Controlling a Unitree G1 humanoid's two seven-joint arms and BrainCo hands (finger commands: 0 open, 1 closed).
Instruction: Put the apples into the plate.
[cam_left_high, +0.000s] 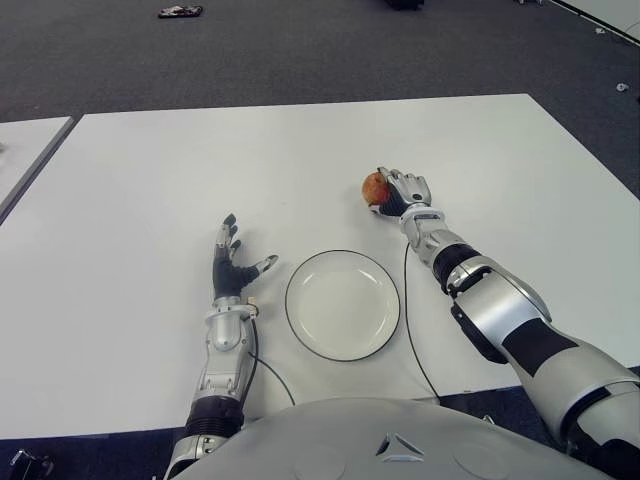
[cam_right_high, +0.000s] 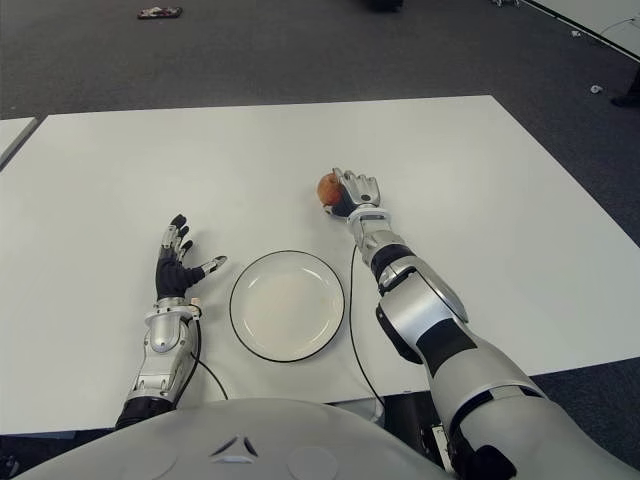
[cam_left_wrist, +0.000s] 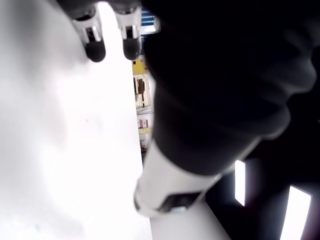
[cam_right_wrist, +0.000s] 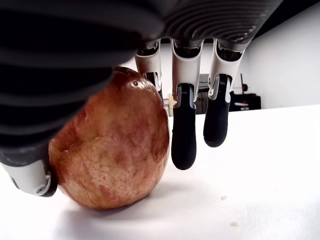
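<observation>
A red-brown, mottled apple (cam_left_high: 375, 187) is seen on the white table (cam_left_high: 150, 170), beyond the empty round white plate (cam_left_high: 342, 304). It is loosely cupped, not clenched, by the right hand (cam_left_high: 402, 192). The left hand (cam_left_high: 233, 265) is held flat left of the plate, fingers spread, grasping nothing.

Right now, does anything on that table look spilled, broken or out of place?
Nothing stands out. The plate sits empty and whole on the white table; the right hand is at one apple beyond it, and the left hand is held open beside the plate.
</observation>
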